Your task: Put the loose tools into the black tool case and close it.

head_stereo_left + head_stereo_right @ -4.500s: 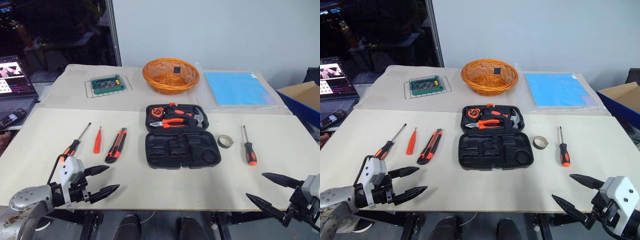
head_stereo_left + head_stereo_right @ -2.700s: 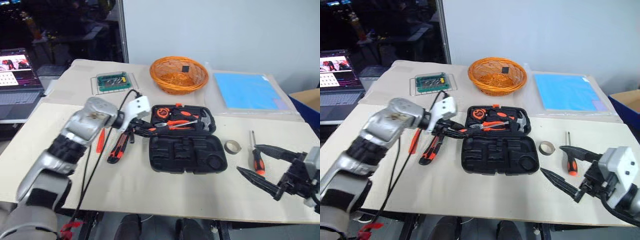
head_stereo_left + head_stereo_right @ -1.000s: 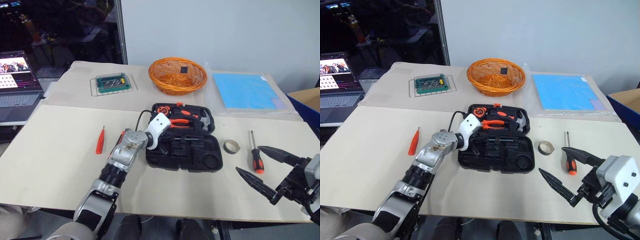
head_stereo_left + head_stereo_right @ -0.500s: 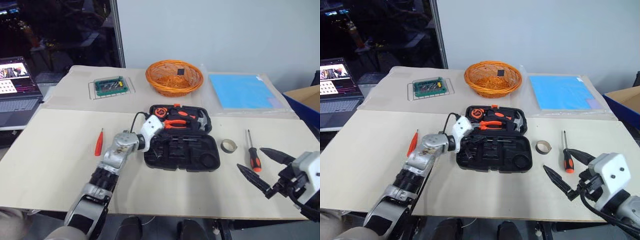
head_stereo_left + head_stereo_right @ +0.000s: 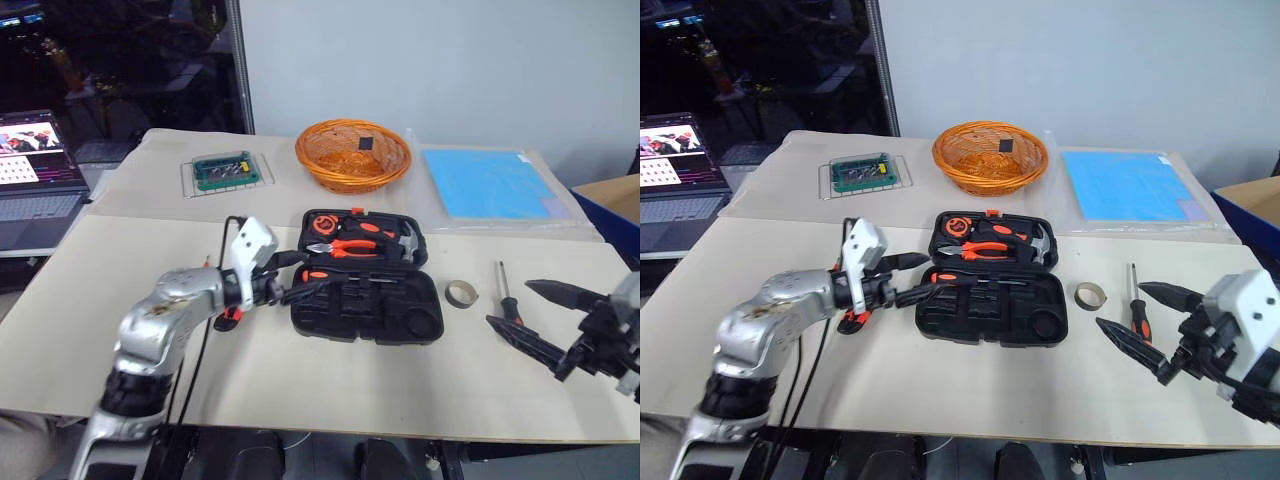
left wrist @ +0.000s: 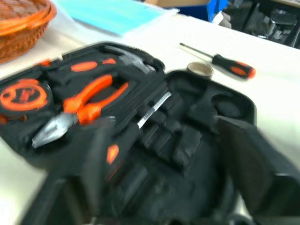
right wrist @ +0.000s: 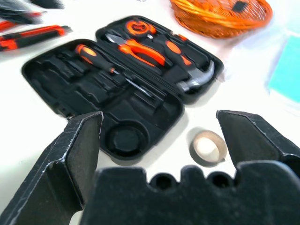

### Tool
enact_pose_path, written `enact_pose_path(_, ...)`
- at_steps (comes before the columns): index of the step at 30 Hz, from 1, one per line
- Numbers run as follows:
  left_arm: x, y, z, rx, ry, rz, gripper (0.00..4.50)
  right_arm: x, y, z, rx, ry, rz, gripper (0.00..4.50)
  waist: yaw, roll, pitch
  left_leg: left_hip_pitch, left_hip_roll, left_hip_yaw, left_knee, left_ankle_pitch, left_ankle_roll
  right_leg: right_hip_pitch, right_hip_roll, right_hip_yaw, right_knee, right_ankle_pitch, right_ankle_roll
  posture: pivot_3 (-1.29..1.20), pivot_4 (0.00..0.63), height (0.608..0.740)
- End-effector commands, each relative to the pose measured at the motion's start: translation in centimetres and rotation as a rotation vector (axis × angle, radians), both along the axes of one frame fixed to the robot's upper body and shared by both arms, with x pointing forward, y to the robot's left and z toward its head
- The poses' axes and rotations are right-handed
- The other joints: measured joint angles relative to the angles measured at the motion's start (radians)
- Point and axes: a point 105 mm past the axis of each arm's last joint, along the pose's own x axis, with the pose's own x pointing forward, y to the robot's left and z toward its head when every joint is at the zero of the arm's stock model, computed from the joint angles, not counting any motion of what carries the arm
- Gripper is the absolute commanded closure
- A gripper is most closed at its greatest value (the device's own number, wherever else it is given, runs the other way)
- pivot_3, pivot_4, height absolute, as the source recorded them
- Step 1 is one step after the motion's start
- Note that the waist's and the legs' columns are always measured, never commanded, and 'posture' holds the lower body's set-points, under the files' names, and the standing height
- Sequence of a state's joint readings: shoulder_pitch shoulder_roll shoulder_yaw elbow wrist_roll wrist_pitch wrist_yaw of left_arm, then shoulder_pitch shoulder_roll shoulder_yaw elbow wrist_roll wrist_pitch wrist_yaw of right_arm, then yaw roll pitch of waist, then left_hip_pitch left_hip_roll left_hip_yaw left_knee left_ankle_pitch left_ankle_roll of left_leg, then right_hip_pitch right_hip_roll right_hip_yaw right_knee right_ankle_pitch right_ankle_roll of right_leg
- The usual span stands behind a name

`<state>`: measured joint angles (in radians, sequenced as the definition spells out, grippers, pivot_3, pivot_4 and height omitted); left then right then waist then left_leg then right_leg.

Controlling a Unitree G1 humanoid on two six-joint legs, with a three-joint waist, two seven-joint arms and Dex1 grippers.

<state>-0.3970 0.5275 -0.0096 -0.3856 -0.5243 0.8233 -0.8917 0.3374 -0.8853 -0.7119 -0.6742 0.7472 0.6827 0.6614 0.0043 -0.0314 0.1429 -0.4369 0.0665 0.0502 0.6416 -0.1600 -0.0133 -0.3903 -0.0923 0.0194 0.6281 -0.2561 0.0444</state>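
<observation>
The black tool case [image 5: 366, 305] lies open at the table's centre. One black-and-orange screwdriver [image 7: 100, 61] rests in its near half. My left gripper [image 5: 932, 272] hovers at the case's left edge, open and empty. Below that hand, the utility knife [image 7: 33, 36] lies on the table, mostly hidden in the head views. Right of the case are the grey tape roll [image 5: 460, 293] and a second screwdriver [image 5: 507, 305]. My right gripper [image 5: 1119, 305] stands open just in front of that screwdriver, not touching it.
Pliers [image 5: 340, 246], a hammer [image 5: 405, 240] and a tape measure [image 5: 318, 224] fill the case's far half. At the back stand an orange basket [image 5: 352, 153], a blue sheet [image 5: 488, 183] and a green tray [image 5: 224, 170]. A laptop [image 5: 35, 165] is far left.
My left gripper has opened and drawn back to the left and up from the case, leaving the screwdriver in the near half. The right gripper rose a little.
</observation>
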Motion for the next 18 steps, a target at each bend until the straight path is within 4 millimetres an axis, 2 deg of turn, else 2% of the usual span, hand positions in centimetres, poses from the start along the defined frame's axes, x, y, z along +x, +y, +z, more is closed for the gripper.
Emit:
enact_pose_path(1,-3.3,-0.8,2.4,-0.032,-0.037,-0.183,0.06,1.8,-3.5,-1.3,-0.065,0.045,-0.215,0.00,0.009,-0.001,0.000,0.000,0.000,0.000,0.000,0.000,0.000,0.000,0.000,0.000,0.000,0.000,0.000,0.00,0.150,0.740)
enact_pose_path(5,-5.1,-0.4,3.2,0.005,-0.048,-0.327,0.06,3.7,-6.0,-4.6,-0.163,0.301,-0.424,0.00,0.001,0.001,0.001,-0.003,0.000,0.002,0.000,0.000,0.000,-0.002,-0.001,0.001,-0.001,0.001,-0.002,0.00,0.150,0.740)
enact_pose_path(6,-5.2,-0.5,3.2,0.012,-0.053,-0.341,0.06,4.0,-6.5,-5.0,-0.170,0.343,-0.465,0.00,-0.002,0.001,0.002,-0.002,0.000,0.003,0.000,0.000,0.000,-0.003,-0.001,0.002,-0.001,0.003,-0.005,0.00,0.150,0.740)
enact_pose_path(10,-5.3,-1.0,3.5,0.017,-0.073,-0.365,0.06,6.2,-6.6,-5.6,-0.052,0.451,-0.494,0.00,-0.001,0.001,0.003,-0.004,0.000,0.003,0.000,0.000,0.001,-0.005,0.001,0.003,0.000,0.003,-0.006,0.00,0.150,0.740)
enact_pose_path(12,-5.2,-1.1,3.6,0.009,-0.084,-0.357,0.06,6.8,-7.1,-6.2,-0.055,0.497,-0.523,0.00,-0.002,0.001,0.003,-0.005,0.000,0.003,0.000,0.000,0.001,-0.005,0.001,0.004,-0.001,0.003,-0.006,0.00,0.150,0.740)
enact_pose_path(13,-5.2,-1.1,3.6,0.004,-0.088,-0.353,0.00,6.8,-7.2,-6.6,-0.064,0.525,-0.525,0.53,-0.001,0.000,0.003,-0.006,0.000,0.003,0.000,0.000,0.001,-0.006,0.002,0.004,-0.001,0.003,-0.005,0.00,0.150,0.740)
enact_pose_path(14,-5.2,-1.2,3.7,-0.002,-0.094,-0.348,0.00,6.9,-7.2,-6.9,-0.070,0.549,-0.520,0.72,0.001,0.000,0.003,-0.006,0.000,0.002,0.000,0.000,0.001,-0.006,0.002,0.004,-0.001,0.003,-0.005,0.00,0.150,0.740)
enact_pose_path(17,-5.3,-1.2,3.6,-0.023,-0.087,-0.333,0.00,6.6,-7.5,-7.6,-0.075,0.589,-0.530,1.84,0.008,0.000,0.003,-0.011,-0.001,0.002,0.000,0.000,0.002,-0.010,0.002,0.005,0.000,0.003,-0.002,0.00,0.150,0.740)
enact_pose_path(18,-5.4,-1.2,3.6,-0.029,-0.084,-0.331,0.00,6.4,-7.6,-7.7,-0.075,0.592,-0.534,2.05,0.008,0.000,0.003,-0.012,-0.002,0.002,0.000,0.000,0.002,-0.012,0.002,0.005,0.000,0.006,0.002,0.00,0.150,0.740)
